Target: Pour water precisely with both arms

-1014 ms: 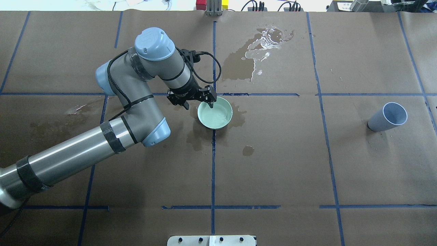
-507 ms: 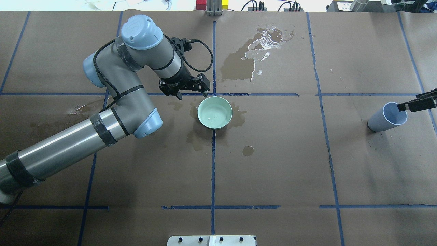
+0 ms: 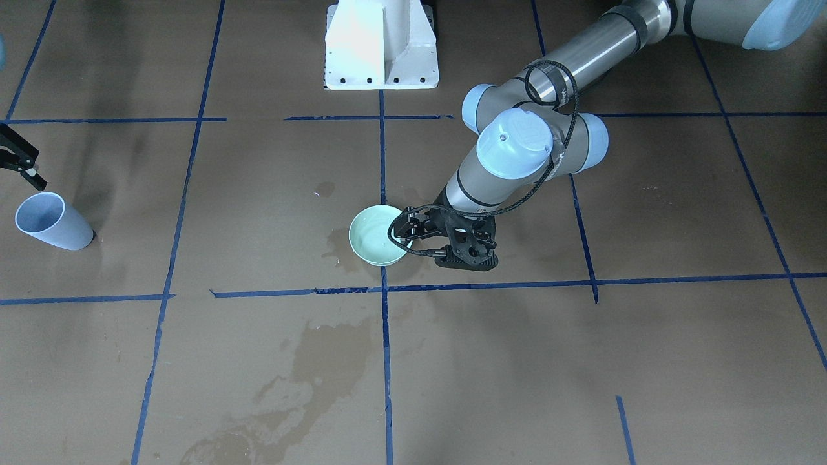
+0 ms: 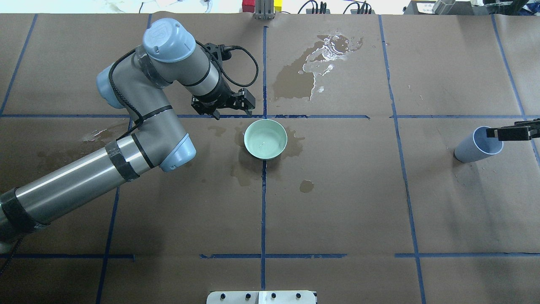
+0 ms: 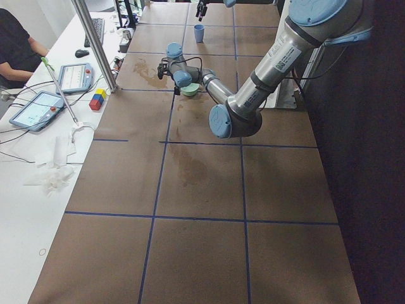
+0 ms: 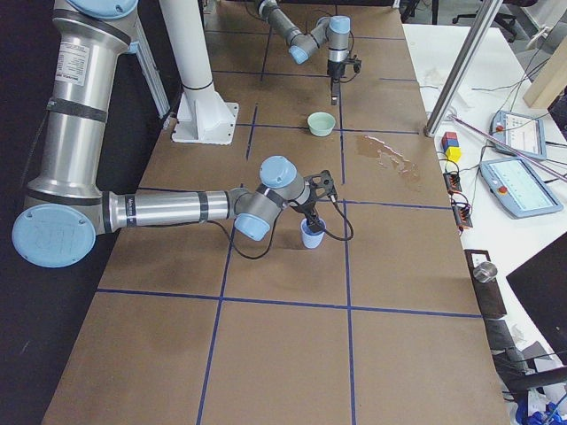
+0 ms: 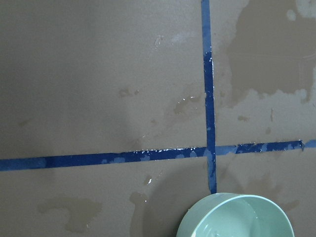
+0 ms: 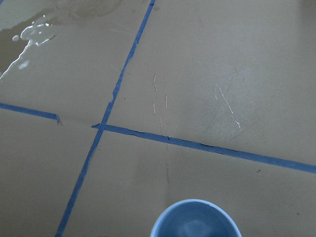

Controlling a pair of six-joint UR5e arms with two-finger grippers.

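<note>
A mint-green bowl (image 4: 265, 139) stands at the table's middle with a little clear water (image 4: 263, 146) in its bottom; it also shows in the front view (image 3: 371, 240) and the left wrist view (image 7: 237, 219). My left gripper (image 4: 234, 112) is open and empty, just past the bowl's far left rim and apart from it. A pale blue cup (image 4: 479, 145) stands upright at the right, also in the front view (image 3: 48, 223) and the right wrist view (image 8: 195, 219). My right gripper (image 4: 508, 133) hangs over the cup's rim and looks open and empty. I cannot tell whether the cup holds water.
A glistening puddle (image 4: 314, 63) lies beyond the bowl, and wet stains (image 4: 244, 173) ring the bowl. Blue tape lines grid the brown paper. The white pedestal (image 3: 381, 45) stands at the robot's side. Tablets (image 6: 523, 186) and a metal pole lie past the far edge.
My left gripper opened a little wider at the bowl's rim and drew back and left from it. My right gripper came in from the right edge to above the cup.
</note>
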